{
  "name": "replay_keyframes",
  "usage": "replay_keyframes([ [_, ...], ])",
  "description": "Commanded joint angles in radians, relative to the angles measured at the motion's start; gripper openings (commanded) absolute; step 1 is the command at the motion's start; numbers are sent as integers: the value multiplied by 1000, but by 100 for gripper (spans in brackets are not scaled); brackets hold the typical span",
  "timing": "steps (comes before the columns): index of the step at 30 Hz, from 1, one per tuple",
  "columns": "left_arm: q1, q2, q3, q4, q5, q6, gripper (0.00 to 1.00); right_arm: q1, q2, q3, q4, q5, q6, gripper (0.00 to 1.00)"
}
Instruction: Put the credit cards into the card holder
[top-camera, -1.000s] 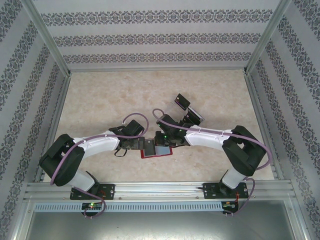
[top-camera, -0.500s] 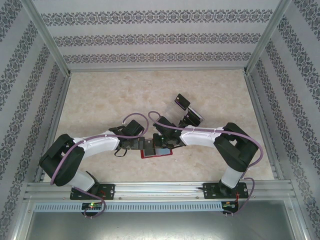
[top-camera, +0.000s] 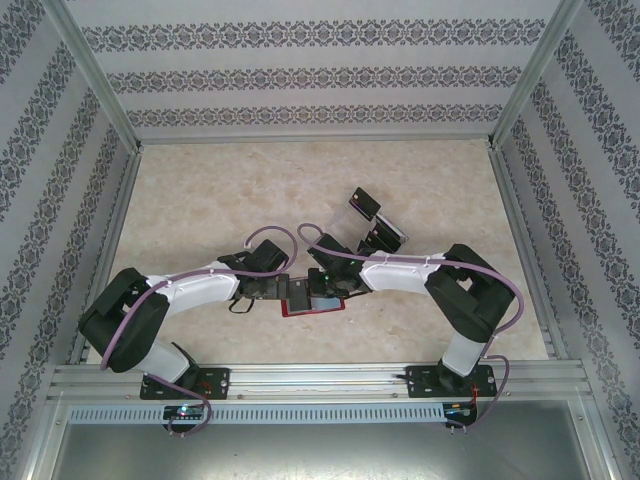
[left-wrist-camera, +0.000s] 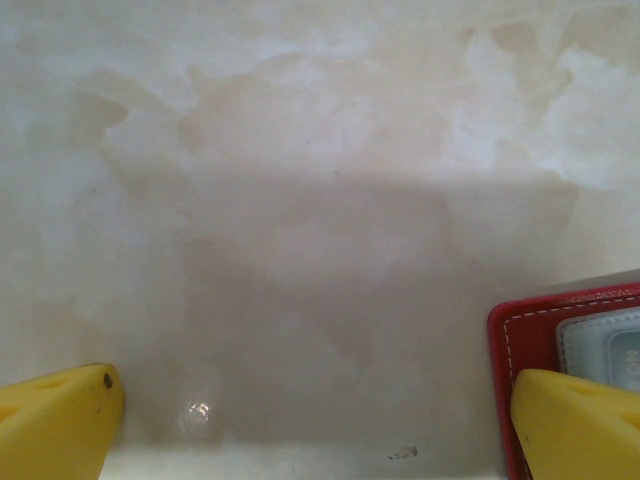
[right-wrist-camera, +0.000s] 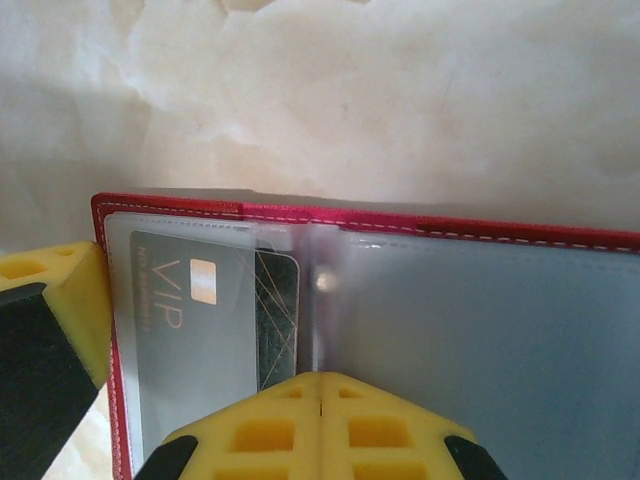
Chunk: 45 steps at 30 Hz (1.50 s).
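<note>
From above we see the red wallet (top-camera: 318, 305) only in part, the left gripper (top-camera: 270, 288) and right gripper (top-camera: 335, 283) covering its ends; the cards (top-camera: 365, 207) farther back are too small to count. At the right wrist the wallet runs off two edges, and the pressed-together yellow fingers (right-wrist-camera: 260, 425) hide part of the card (right-wrist-camera: 200, 300).
</note>
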Motion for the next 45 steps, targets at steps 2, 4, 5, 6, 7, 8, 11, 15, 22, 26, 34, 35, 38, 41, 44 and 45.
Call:
replay_keyframes([
  [2, 5, 17, -14, -3, -12, 13, 100, -7, 29, 0, 17, -22, -9, 1],
  [4, 5, 17, -15, -3, -11, 11, 100, -3, 32, 6, 21, -30, -10, 1],
  [5, 5, 17, -14, -2, -10, 11, 100, 0, 34, 10, 21, -34, -12, 1],
  [6, 6, 18, -14, -1, -9, 11, 100, 3, 35, 14, 22, -38, -14, 1],
  [7, 6, 17, -13, -1, -10, 12, 100, 5, 35, 14, 26, -39, -15, 1],
  [8, 5, 16, -12, -1, -9, 11, 100, 6, 37, 15, 25, -40, -14, 1],
  [11, 6, 10, -8, -3, -6, 4, 100, 6, 38, 11, 28, -39, -12, 1],
  [15, 8, -40, 2, -45, -52, -35, 100, 4, 41, 11, 25, -37, -11, 1],
  [22, 30, -71, 30, -122, -119, -36, 100, 3, 49, 15, 26, -40, -13, 1],
  [26, 34, -44, 20, -115, -112, -35, 100, 3, 50, 20, 24, -45, -16, 2],
  [34, 34, -2, -8, -51, -70, -27, 100, 3, 58, 39, 21, -79, -36, 2],
  [35, 33, 4, -8, -46, -67, -27, 100, 5, 61, 41, 22, -85, -37, 2],
  [38, 33, 17, -12, -32, -53, -26, 100, 9, 69, 54, 25, -101, -42, 2],
  [41, 32, 17, -19, -21, -48, -26, 100, 17, 79, 66, 26, -113, -46, 2],
  [44, 33, 18, -23, -17, -44, -27, 100, 25, 93, 79, 30, -129, -49, 2],
  [45, 33, 17, -25, -15, -43, -27, 100, 29, 99, 84, 28, -130, -51, 2],
])
